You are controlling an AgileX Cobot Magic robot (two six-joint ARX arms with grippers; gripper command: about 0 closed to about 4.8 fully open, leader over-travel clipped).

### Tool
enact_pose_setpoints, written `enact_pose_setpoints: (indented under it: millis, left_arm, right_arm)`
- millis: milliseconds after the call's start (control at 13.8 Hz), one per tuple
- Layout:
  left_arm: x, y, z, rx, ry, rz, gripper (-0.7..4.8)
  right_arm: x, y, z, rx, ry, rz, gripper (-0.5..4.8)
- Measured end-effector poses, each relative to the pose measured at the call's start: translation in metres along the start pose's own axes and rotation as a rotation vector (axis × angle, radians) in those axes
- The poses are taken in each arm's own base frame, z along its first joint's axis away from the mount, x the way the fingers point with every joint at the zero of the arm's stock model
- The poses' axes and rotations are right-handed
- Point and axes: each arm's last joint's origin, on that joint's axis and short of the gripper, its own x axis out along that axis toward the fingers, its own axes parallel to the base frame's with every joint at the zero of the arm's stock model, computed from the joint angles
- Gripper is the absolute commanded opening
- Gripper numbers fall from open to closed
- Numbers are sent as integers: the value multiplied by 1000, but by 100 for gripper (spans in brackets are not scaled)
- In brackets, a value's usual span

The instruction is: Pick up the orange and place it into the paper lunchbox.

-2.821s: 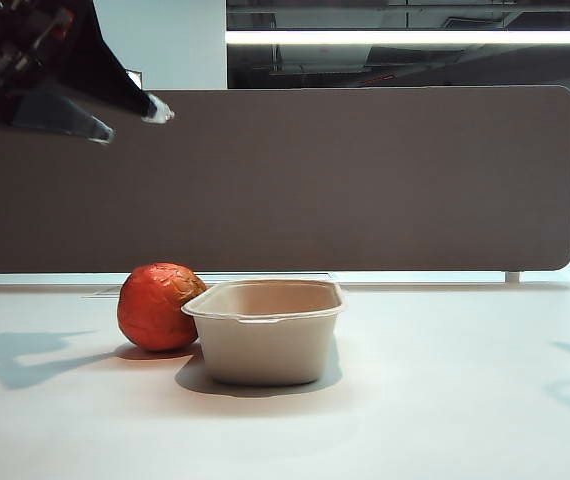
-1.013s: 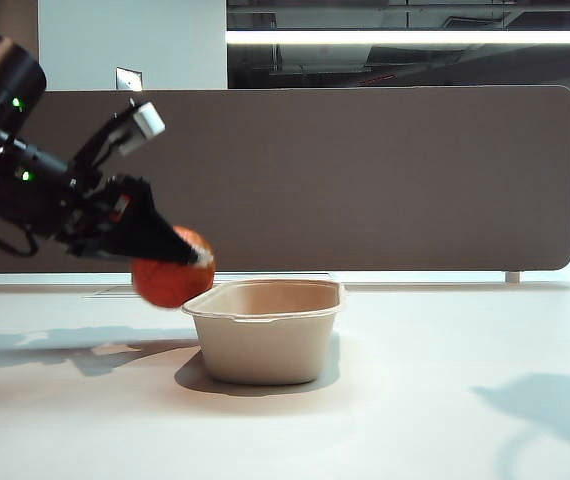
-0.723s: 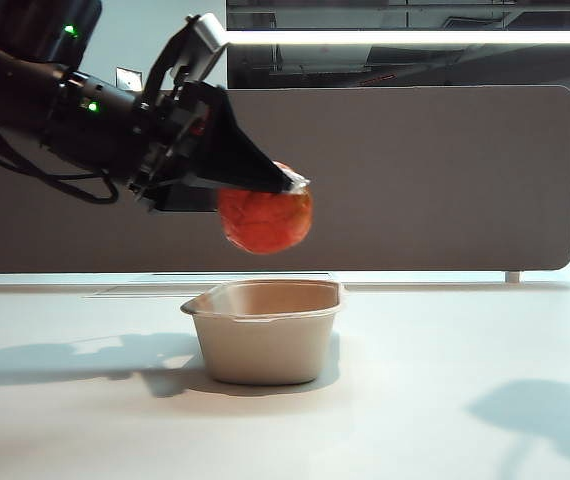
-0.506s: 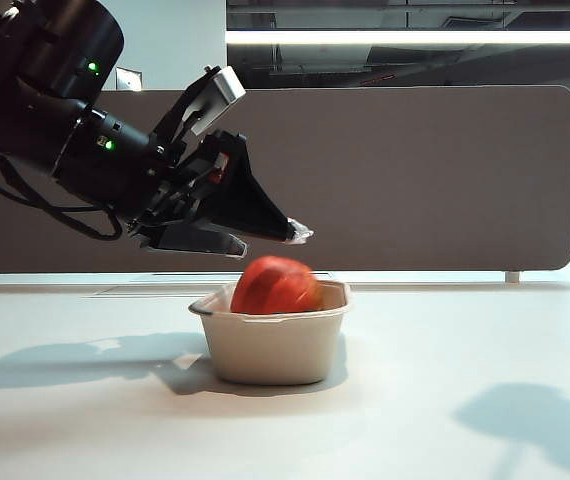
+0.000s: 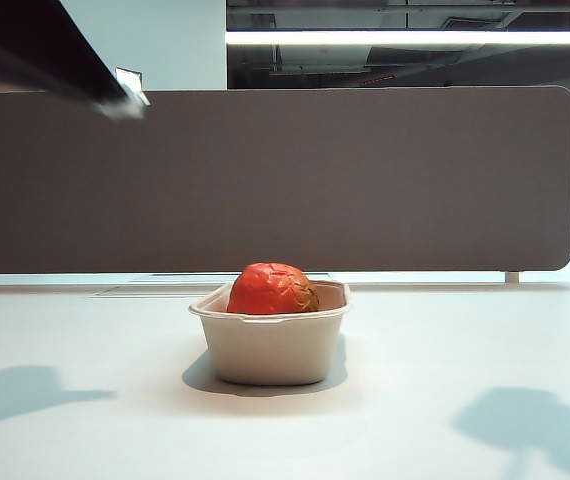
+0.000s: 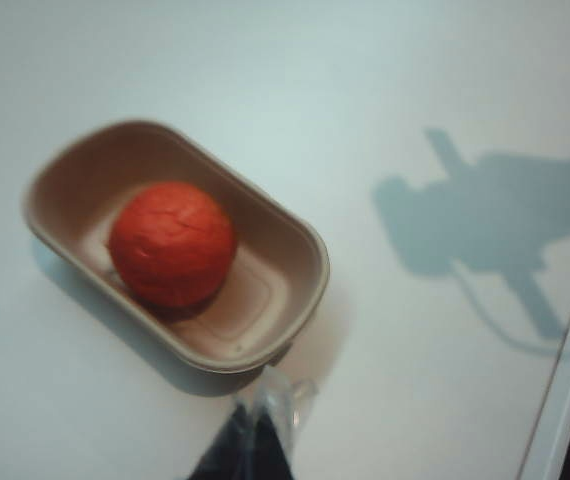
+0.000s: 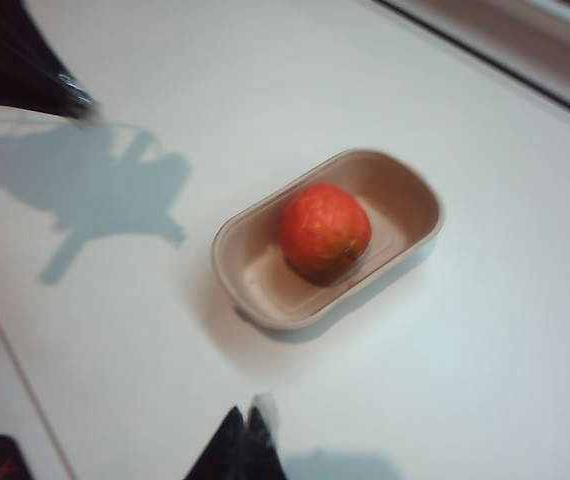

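- Orange (image 5: 271, 288) sits inside paper lunchbox (image 5: 270, 350), resting on its floor; top half shows above rim in ext. view.
- Left wrist view: orange (image 6: 172, 243) lies near middle of lunchbox (image 6: 285, 225), both ends' floor bare. Right wrist view agrees: orange (image 7: 325, 231) about centred, bare floor at both ends of lunchbox (image 7: 235, 240).
- Orange is roundish, no clear long axis; wrinkled skin, brownish patch faces right side of ext. view.
- Lunchbox long axis: in ext. view it's seen end-on, so the axis runs roughly away from cam; sits flat, opening up, on white table (image 5: 445, 360), about mid-table.
- Left gripper (image 6: 262, 432) is up high above table, just beside one short end of the box in its own wrist view, not touching anything; fingers pressed together, nothing between them. In ext. view its blurred tip (image 5: 125, 100) shows at upper left, well apart from box.
- Right gripper (image 7: 248, 432) also hovers above table, clear of box; dark fingertips look close together w/ nothing held, but only the tips show.
- Arm shadows fall on table left & right of box.
- Grey partition (image 5: 365, 180) stands behind table.
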Motion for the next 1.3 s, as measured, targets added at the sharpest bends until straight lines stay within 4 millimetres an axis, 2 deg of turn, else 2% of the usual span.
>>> enact_pose_setpoints:
  millis: [72,434,506,579,723,868,1013,1085,1157,1230,1302]
  left_arm:
    - [-11,-5,-3,18,-41,28,-6]
    - [-20,-14,-33,-10,-82,92,-6]
    - [-21,-18,-57,-35,-115,152,-6]
    - [-28,-21,-79,-51,-259,324,-6]
    - [-26,-21,-87,-84,-320,357,-6]
    - [-9,-14,-105,-135,-391,416,-6]
    - [-9,-14,-104,-129,-415,419,-6]
    - [-5,-13,-111,-124,-439,427,-6]
    - [-9,-2,-122,-160,-471,559,-6]
    - [-14,2,-123,-171,-486,611,-6]
    - [-31,9,-125,-183,-565,778,-6]
  right_arm:
    - [3,0,-8,-14,-45,-9,-5]
    - [14,-1,-31,-4,-184,-17,-6]
    - [21,-2,-49,1,-226,-67,-5]
    - [26,-5,-75,6,-333,-182,-5]
    - [29,-6,-90,15,-337,-227,-5]
    - [19,-5,-97,30,-385,-251,-5]
    - [19,-5,-97,30,-389,-250,-5]
    - [19,-5,-97,30,-389,-250,-5]
    - [19,-5,-97,30,-389,-250,-5]
    - [19,-5,-97,30,-389,-250,-5]
    - [19,-5,-97,30,-389,-250,-5]
